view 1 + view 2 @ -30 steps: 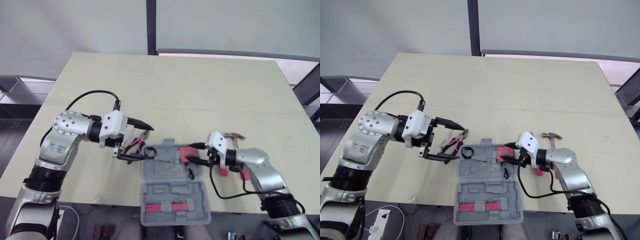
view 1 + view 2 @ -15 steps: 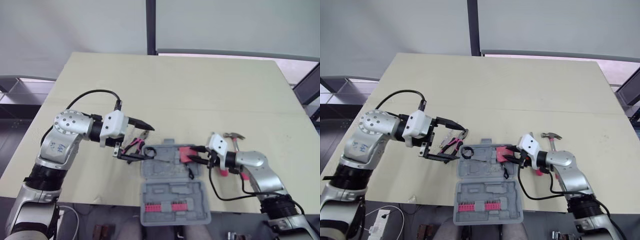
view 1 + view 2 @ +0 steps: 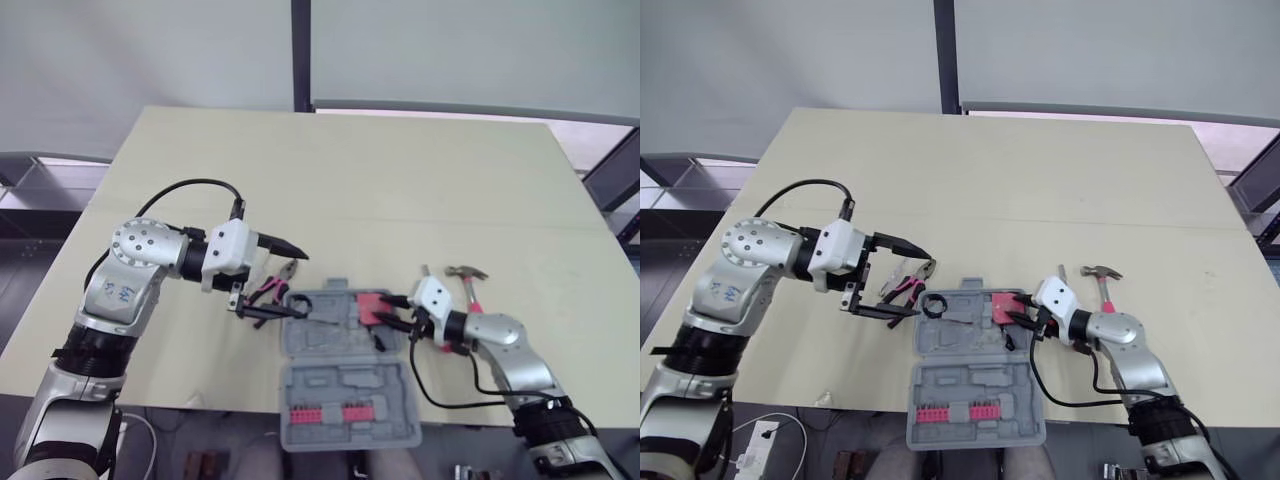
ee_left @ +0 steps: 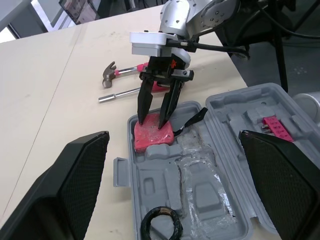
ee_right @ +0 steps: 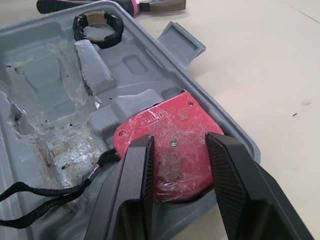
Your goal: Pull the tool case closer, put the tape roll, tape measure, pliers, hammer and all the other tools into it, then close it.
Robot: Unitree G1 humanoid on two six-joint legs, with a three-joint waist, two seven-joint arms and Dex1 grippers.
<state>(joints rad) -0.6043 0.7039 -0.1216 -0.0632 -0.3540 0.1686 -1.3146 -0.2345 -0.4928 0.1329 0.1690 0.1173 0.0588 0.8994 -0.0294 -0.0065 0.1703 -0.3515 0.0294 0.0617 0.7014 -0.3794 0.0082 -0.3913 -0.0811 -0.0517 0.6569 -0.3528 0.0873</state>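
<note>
The right gripper (image 5: 178,137) is standing parted over the tape measure (image 5: 170,120). Both fingers are lying across its red face, not clamping its sides, so it is probably seating or letting go of the tool rather than carrying it. The tape measure is lying flat in a corner recess of the open case (image 3: 950,345). The left gripper (image 3: 912,288) is hanging wide open and empty above the pliers (image 3: 290,270), which are lying beside the case and are probably the next pick. The tape roll (image 4: 161,226) is sitting in the case. The left wrist view is showing the hammer (image 4: 112,74) lying beyond the case. The right wrist view is showing the finger contact up close.
</note>
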